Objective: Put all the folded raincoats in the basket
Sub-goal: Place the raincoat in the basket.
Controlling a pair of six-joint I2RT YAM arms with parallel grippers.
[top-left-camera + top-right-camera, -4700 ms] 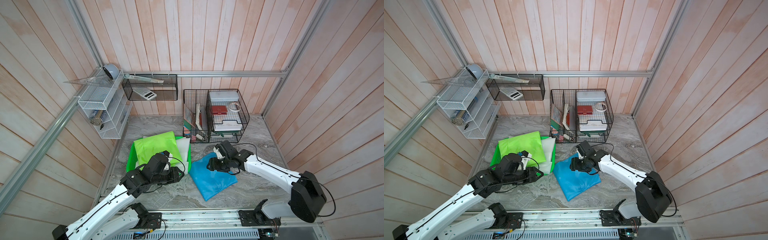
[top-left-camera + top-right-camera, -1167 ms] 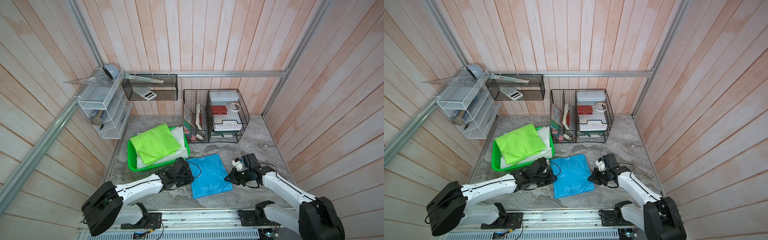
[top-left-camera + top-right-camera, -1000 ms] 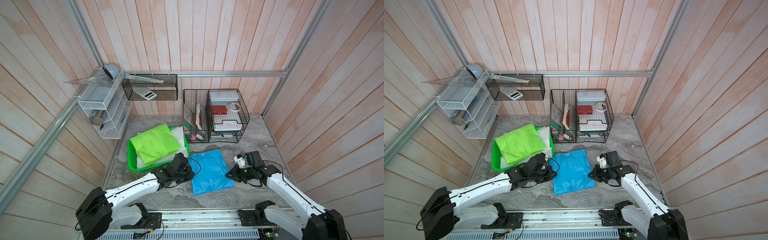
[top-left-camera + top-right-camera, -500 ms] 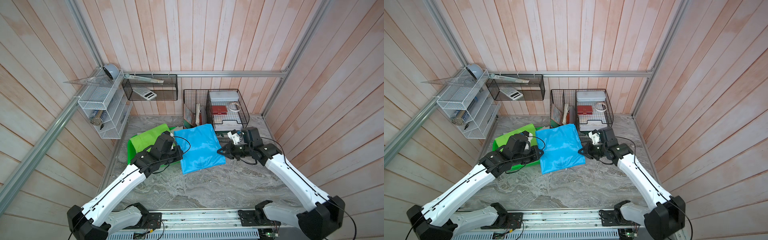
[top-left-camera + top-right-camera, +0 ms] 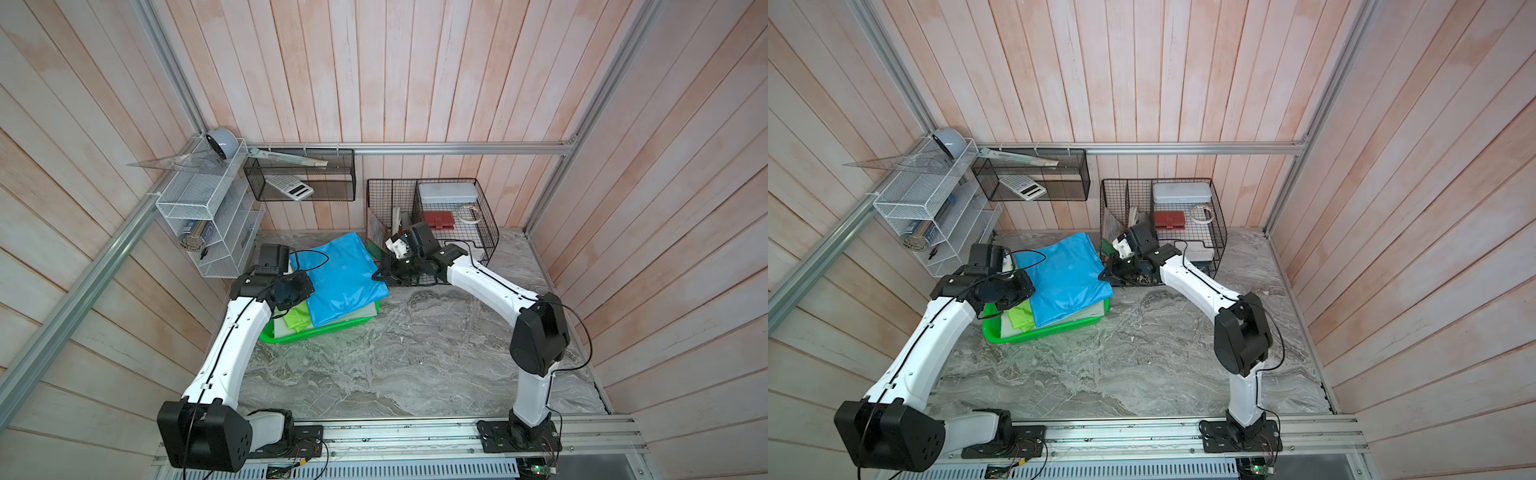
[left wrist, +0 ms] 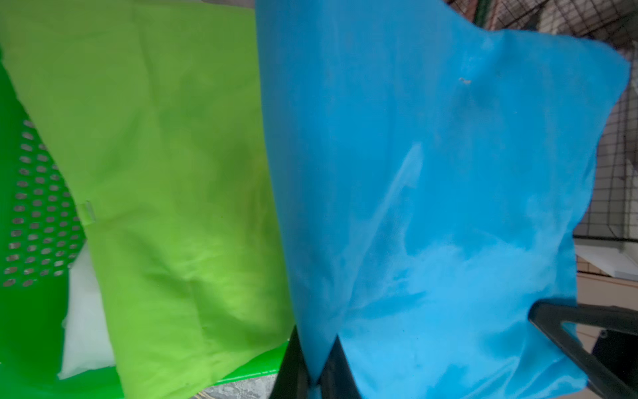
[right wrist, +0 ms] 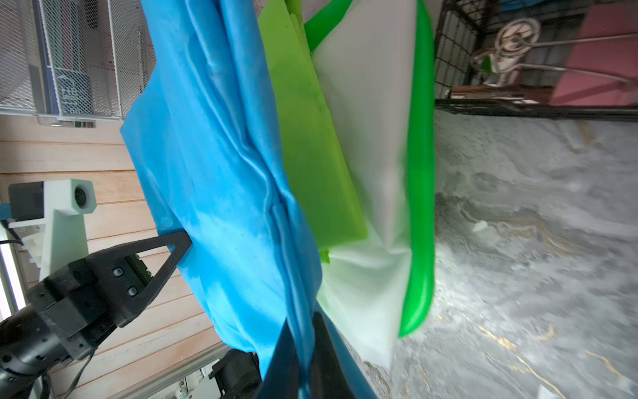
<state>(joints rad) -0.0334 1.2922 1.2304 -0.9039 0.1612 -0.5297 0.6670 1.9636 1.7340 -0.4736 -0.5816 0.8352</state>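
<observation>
The blue raincoat [image 5: 340, 278] hangs spread between the two arms, directly over the basket [image 5: 316, 332]. The basket already holds a lime raincoat [image 5: 297, 322] and a white one [image 5: 365, 309]. The left end effector [image 6: 315, 345] is pinched tight on one edge of the blue cloth, and the right end effector [image 7: 301, 331] is clamped just as tightly on the opposite edge. The right wrist view shows the blue sheet lying close against the lime one, but I cannot tell whether it rests on the stack yet.

The step in hand looks like the set-down. To do it well:

- Lower both arms at the same rate so the fold stays flat and does not sag in the middle.
- The edge on the right arm's side seems to reach the basket's rim near the organiser [image 5: 453, 220], so a small shift away from it would help the cloth land inside.
- Let go on both sides together, once the cloth bears on the stack.
- Draw each end effector outward and up, not across the slippery fabric, which would likely drag and unfold.
- Keep the right arm clear of the organiser's wire.
</observation>
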